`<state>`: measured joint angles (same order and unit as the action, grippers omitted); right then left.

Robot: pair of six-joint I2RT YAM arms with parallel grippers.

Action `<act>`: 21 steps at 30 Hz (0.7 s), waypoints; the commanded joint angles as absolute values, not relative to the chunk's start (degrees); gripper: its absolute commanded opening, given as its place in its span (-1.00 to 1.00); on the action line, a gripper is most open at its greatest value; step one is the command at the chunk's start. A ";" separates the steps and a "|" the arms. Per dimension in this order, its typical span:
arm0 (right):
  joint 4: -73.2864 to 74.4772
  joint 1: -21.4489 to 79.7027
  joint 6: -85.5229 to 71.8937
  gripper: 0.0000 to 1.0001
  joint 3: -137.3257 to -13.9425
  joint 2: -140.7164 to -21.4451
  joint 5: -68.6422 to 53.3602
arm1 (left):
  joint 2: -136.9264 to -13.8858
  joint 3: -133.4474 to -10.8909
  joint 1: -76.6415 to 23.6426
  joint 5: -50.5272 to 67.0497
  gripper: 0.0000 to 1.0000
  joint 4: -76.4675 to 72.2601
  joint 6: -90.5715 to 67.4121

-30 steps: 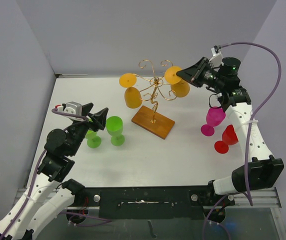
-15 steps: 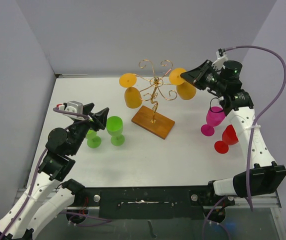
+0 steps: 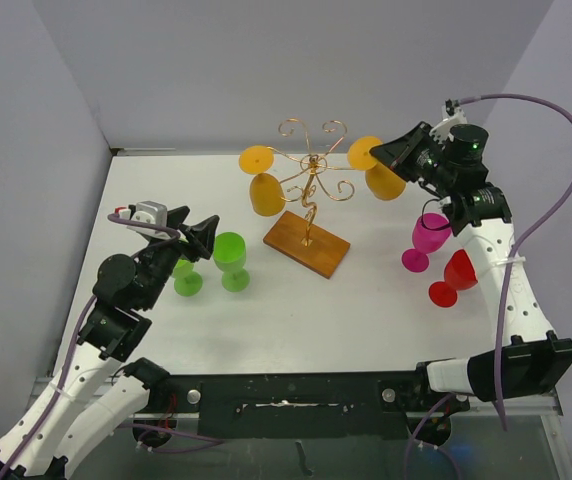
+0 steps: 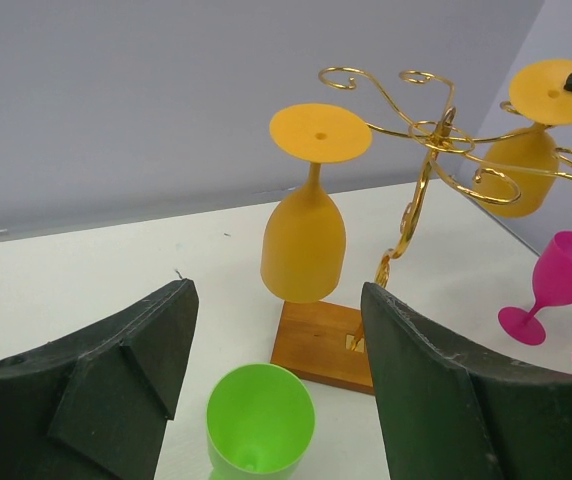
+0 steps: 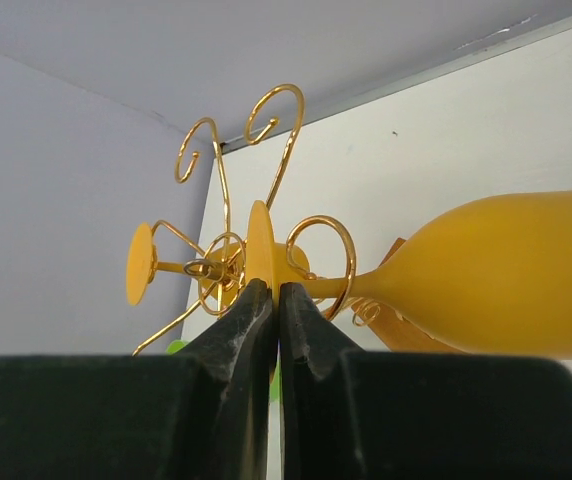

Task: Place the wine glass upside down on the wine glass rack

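The wine glass rack [image 3: 313, 190] stands mid-table on its wooden base [image 3: 306, 244]. My right gripper [image 3: 384, 153] is shut on the flat foot [image 5: 259, 245] of an orange wine glass [image 3: 386, 182], held upside down at the tip of the rack's right arm. In the right wrist view its stem runs behind a gold scroll [image 5: 323, 262]; I cannot tell if they touch. A second orange glass [image 3: 264, 192] hangs upside down on the left arm. My left gripper [image 3: 202, 236] is open just above an upright green glass [image 4: 261, 420].
A second green glass [image 3: 187, 281] stands left of the first, under the left arm. A pink glass [image 3: 427, 240] and a red glass [image 3: 452, 279] stand upright on the right, below the right arm. Grey walls close the back and sides.
My right gripper has carried the orange glass a little to the right, outward along the rack's right arm. The left arm has not moved.
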<state>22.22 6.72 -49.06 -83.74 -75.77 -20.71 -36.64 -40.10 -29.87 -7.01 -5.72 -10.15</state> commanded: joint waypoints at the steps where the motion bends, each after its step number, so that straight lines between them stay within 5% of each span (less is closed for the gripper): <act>1: 20.15 5.83 -47.34 -1.00 -85.20 -76.79 -19.12 | -36.37 -40.30 -29.49 -6.23 0.29 -7.37 -10.55; 10: 18.99 5.09 -47.44 -0.87 -87.07 -80.38 -22.18 | -36.74 -40.22 -29.44 -6.58 0.29 -7.38 -10.55; 21: 19.97 5.10 -46.91 -0.42 -87.61 -80.87 -22.97 | -36.83 -40.27 -29.31 -6.33 0.29 -7.29 -10.46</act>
<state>20.12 5.56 -48.38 -85.32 -81.23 -23.00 -36.93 -39.99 -29.65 -7.01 -5.72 -10.31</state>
